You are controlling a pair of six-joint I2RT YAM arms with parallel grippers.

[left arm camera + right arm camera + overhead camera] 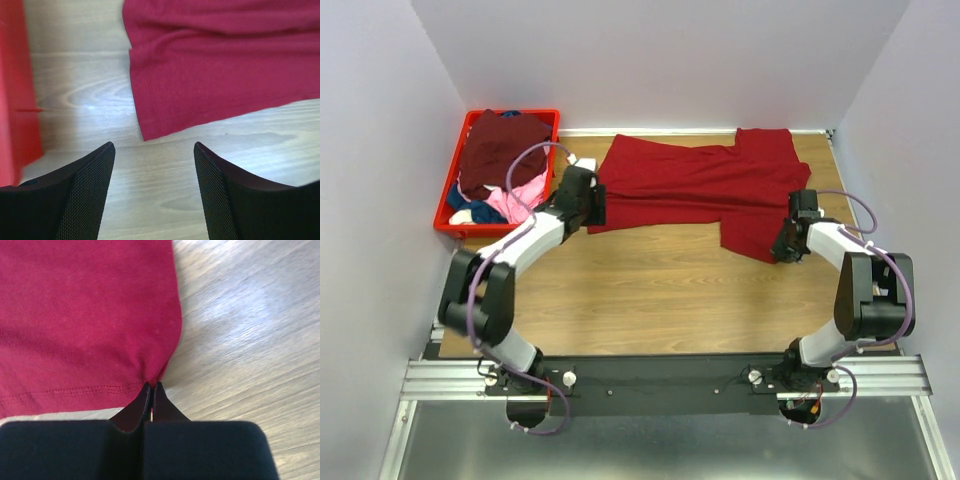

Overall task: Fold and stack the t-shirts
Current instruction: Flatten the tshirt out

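Note:
A bright red t-shirt [700, 185] lies spread across the far half of the wooden table. My right gripper [152, 385] is shut on the shirt's near right hem corner [155, 367], the cloth bunched between the jaws. My left gripper [154, 146] hovers open just short of the shirt's near left corner [147, 132], with bare wood between its fingers. In the top view the left gripper [588, 205] sits at the shirt's left edge and the right gripper [788, 245] at its lower right corner. More t-shirts, dark maroon [505, 145], pink [520, 200] and blue, lie heaped in the crate.
A red plastic crate [550, 125] stands at the back left, close to my left gripper; its wall [15, 100] fills the left edge of the left wrist view. White walls enclose the table on three sides. Bare wood [660, 280] lies between the shirt and the arm bases.

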